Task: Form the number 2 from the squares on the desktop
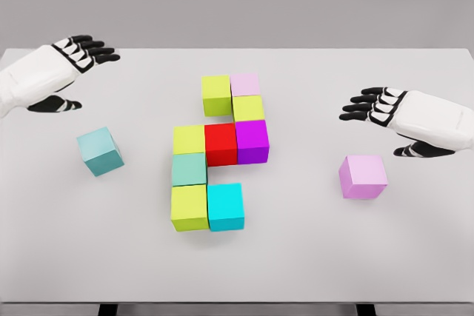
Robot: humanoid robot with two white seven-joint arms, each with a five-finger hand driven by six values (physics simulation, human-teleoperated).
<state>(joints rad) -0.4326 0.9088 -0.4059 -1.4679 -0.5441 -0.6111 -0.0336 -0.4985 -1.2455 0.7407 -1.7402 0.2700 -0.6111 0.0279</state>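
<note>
a: nearest, the cyan cube (225, 206) ends the figure's bottom row; the lilac cube (363, 177) lies loose, right.
b: right hand (404, 118), fingers spread, empty, hovers behind it; grip squarely. left hand (55, 72), farther, open too.

Bright, even overhead light; faint soft shadows; sharp render.

Both white arms run out of frame at the sides, the left arm (22, 83) cut at the left edge, the right arm (448, 120) at the right. The table (311, 257) loses its near corners to the side edges, its dark legs (107, 308) barely showing. In the central cluster, the red cube (221, 143) hides its neighbours' touching faces.
</note>
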